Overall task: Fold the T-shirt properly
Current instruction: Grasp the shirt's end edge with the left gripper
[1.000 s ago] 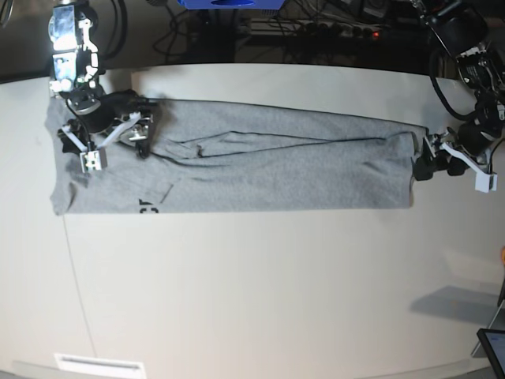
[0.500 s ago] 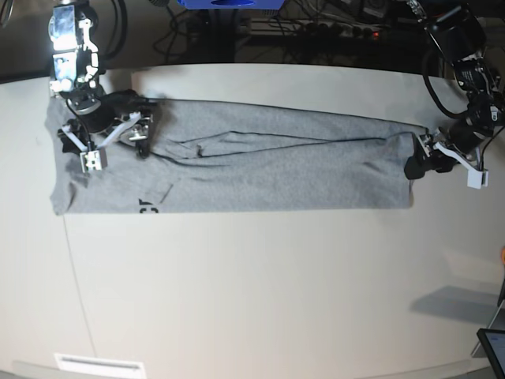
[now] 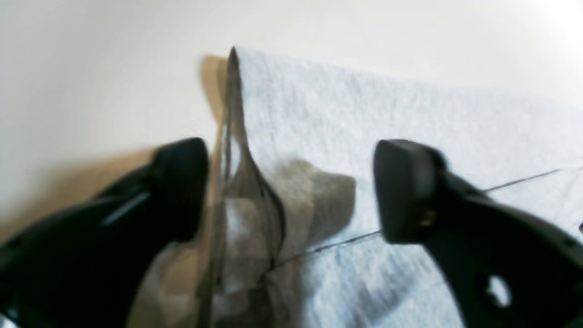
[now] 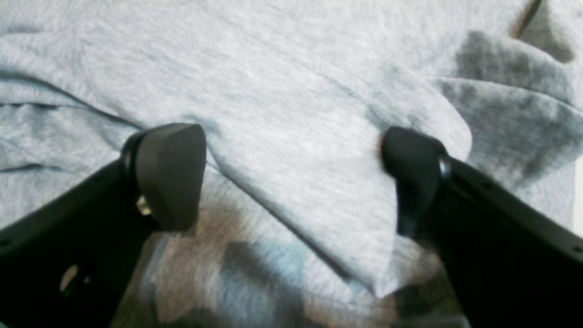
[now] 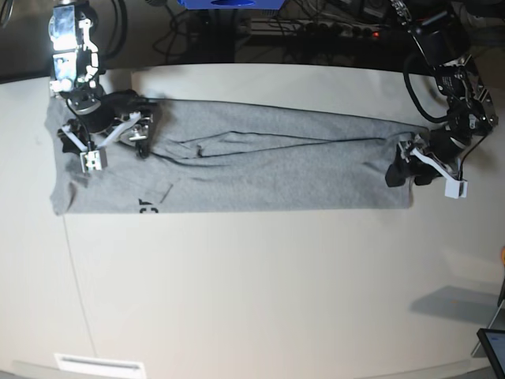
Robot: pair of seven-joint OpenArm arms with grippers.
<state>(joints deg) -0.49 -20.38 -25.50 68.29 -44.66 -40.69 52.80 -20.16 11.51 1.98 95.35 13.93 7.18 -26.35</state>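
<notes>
The heather-grey T-shirt (image 5: 260, 170) lies on the white table as a long strip folded lengthwise. A bit of black lettering (image 5: 147, 208) shows at its front left edge. My left gripper (image 5: 405, 175) is open at the shirt's right end. In the left wrist view (image 3: 291, 191) one finger (image 3: 177, 187) is over bare table and the other finger (image 3: 405, 191) is over the cloth (image 3: 387, 114), straddling the layered edge. My right gripper (image 5: 116, 148) is open over the shirt's left end. In the right wrist view (image 4: 291, 177) its fingers flank a folded flap of cloth (image 4: 296, 150).
The white table (image 5: 276, 292) runs wide in front of the shirt. Cables and a blue object (image 5: 229, 3) lie beyond the back edge. A dark device (image 5: 493, 347) sits at the front right corner, and a white label (image 5: 99, 365) at the front left.
My left gripper has moved left from beside the shirt's right end and now straddles that edge. The right arm and the shirt have not moved.
</notes>
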